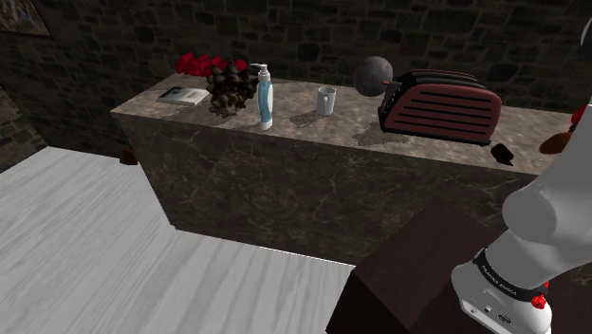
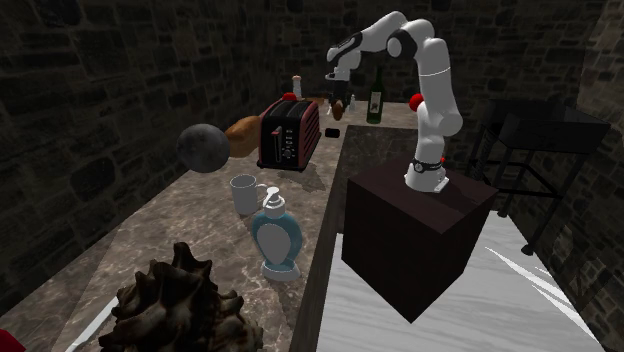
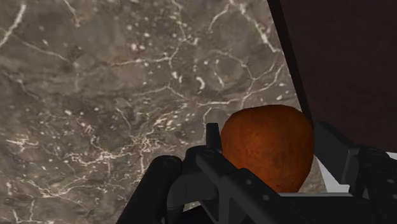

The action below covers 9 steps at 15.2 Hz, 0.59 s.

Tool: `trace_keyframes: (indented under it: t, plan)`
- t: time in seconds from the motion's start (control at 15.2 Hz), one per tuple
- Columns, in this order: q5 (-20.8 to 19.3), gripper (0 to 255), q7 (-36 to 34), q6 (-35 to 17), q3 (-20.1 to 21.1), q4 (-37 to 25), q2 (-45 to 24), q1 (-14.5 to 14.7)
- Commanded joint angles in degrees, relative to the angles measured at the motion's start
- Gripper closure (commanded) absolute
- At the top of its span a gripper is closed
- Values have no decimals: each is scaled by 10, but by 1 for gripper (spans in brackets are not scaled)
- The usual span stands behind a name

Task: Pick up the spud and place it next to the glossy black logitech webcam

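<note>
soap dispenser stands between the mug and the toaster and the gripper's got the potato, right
Not quite: the shoulder view shows the mug between the soap dispenser and the toaster, not the dispenser in the middle. The gripper does clasp the potato, as the wrist view shows.

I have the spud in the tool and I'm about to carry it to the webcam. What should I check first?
1. Grip: potato clasped between the fingers of the tool: ok.
2. Lift: potato looks clear of the counter: ok.
3. Target: black webcam lies on the counter beyond the toaster, towards the shoulder view's right: ok.
4. Landing spot: bare counter beside the webcam: ok.
5. Clearance from the toaster along the way: cannot tell.
</note>
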State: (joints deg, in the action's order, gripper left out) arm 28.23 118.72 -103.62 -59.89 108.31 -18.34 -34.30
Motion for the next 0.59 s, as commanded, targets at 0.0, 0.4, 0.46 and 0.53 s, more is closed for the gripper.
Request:
trace_keyframes:
  t: [0.0, 0.4, 0.46, 0.53]
  plan:
    - [10, 255, 8, -11, 6, 7, -10, -5]
    - [37, 255, 31, -42, 22, 26, -37, -18]
    - [42, 255, 35, -46, 25, 29, -42, -21]
    - [47, 255, 39, -51, 28, 31, -47, -23]
